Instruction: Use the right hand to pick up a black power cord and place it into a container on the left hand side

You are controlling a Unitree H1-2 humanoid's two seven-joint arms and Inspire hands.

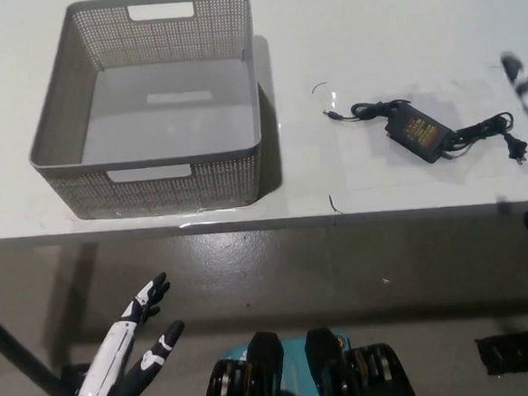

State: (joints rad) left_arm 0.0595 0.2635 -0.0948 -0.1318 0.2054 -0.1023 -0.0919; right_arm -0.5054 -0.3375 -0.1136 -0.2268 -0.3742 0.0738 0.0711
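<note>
The black power cord [422, 131], an adapter brick with bundled cable at both ends, lies on the white table [379, 27] right of centre. My black right hand [526, 87] shows as a blur at the picture's right edge, just right of the cord's plug and apart from it. The grey perforated basket [155, 189] stands empty on the left part of the table. My white left hand [137, 347] rests open at the lower left, below the table's front edge.
The table's front edge [247, 221] runs across the middle of the picture, with grey floor [278, 269] below it. A bare strip of table separates the basket from the cord. Small dark marks [320, 87] dot the tabletop near the cord.
</note>
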